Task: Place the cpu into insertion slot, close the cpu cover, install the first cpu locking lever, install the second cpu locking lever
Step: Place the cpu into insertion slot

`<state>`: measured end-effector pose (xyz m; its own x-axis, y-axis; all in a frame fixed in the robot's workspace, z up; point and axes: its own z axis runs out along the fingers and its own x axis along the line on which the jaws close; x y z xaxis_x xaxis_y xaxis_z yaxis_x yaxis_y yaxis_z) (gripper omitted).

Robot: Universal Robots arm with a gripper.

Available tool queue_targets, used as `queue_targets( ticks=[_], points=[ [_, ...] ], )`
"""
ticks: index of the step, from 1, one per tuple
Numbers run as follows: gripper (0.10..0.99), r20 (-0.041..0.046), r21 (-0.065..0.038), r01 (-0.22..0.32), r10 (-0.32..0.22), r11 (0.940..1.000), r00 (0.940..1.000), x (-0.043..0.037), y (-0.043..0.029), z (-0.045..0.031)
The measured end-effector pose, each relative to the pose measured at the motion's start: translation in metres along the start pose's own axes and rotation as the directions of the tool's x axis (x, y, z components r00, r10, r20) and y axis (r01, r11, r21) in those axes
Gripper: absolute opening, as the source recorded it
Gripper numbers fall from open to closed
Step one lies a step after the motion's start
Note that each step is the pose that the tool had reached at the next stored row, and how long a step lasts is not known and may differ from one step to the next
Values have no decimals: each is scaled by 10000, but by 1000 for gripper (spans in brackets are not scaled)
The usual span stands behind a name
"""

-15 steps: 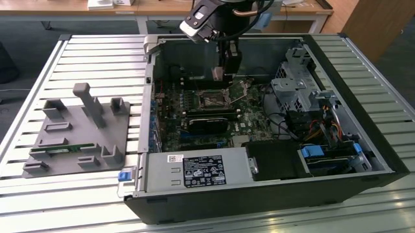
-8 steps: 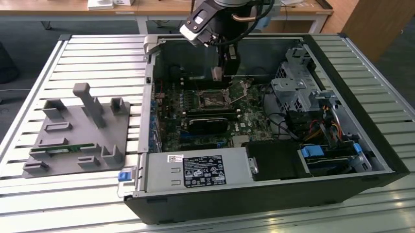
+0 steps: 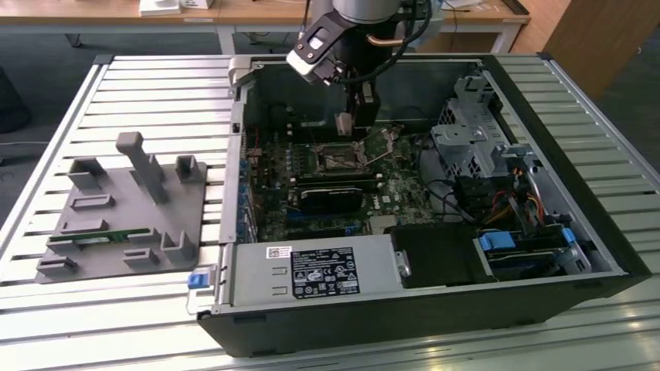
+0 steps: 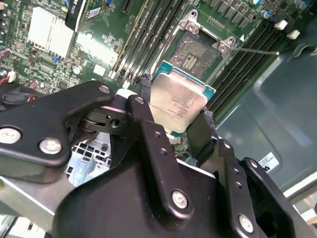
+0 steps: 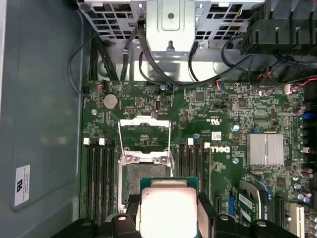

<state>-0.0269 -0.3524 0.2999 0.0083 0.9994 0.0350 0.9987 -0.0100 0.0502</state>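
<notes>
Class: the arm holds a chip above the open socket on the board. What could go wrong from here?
1. The cpu, pinched at its edges by the gripper, hangs clear of the insertion slot; lowered off-line, it might land askew and harm the contacts.
2. The cpu cover lies open right beside the slot; the gripper might catch it.
</notes>
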Motion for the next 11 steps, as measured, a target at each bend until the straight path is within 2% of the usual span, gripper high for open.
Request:
queue_targets(
  ticks=[11],
  points=[
    [537, 1, 3, 0, 0, 10000, 10000, 11, -5, 85]
  ],
)
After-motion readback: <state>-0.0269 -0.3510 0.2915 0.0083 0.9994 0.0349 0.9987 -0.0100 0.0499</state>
